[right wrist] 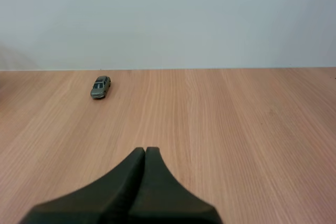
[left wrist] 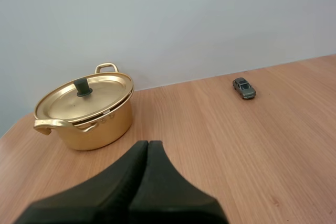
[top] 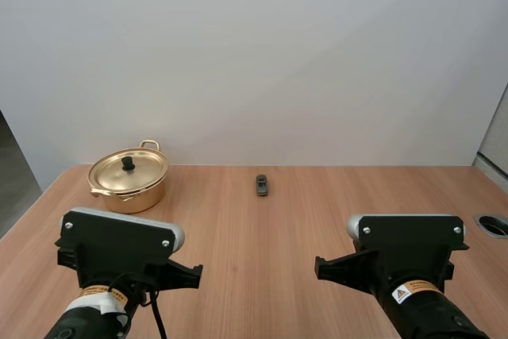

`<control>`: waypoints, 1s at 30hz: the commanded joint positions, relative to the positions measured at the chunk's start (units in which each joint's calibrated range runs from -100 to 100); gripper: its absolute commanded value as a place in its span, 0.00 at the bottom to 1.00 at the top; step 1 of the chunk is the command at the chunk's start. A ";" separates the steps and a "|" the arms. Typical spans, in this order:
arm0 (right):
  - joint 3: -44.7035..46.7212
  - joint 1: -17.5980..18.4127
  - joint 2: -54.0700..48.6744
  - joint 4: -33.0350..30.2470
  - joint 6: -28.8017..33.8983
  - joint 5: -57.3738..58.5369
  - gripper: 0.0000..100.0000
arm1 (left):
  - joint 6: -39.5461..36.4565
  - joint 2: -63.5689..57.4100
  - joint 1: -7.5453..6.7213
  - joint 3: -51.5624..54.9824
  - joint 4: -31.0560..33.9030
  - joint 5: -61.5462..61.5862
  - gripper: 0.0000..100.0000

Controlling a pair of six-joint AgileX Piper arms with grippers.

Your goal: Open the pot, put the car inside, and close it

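The small grey car [top: 262, 185] sits on its wheels at the far middle of the wooden table [top: 317, 220], close to the far edge by the wall, its length running near to far. It is well apart from both grippers and touches nothing but the tabletop. From the left gripper [left wrist: 148, 148] the car lies far ahead and off to the right; from the right gripper [right wrist: 145, 153] it lies far ahead and to the left. To the car's left, well apart from it, the gold pot [top: 128, 188] stands at the far left of the table with its lid [top: 147, 166] seated flat on the rim and the black knob [top: 128, 163] upright in the lid's middle. The pot is ahead of the left gripper and a little to its left, nearer to it than the car is. Both arms, the left arm [top: 119, 248] and the right arm [top: 409, 244], sit over the near part of the table. Each gripper's two black fingers lie pressed together as one dark wedge, with nothing between them and no object touching them.
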 commanded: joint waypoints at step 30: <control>0.00 0.01 0.00 0.05 0.04 -0.08 0.00 | 0.03 0.00 0.01 0.00 -1.97 -0.17 0.00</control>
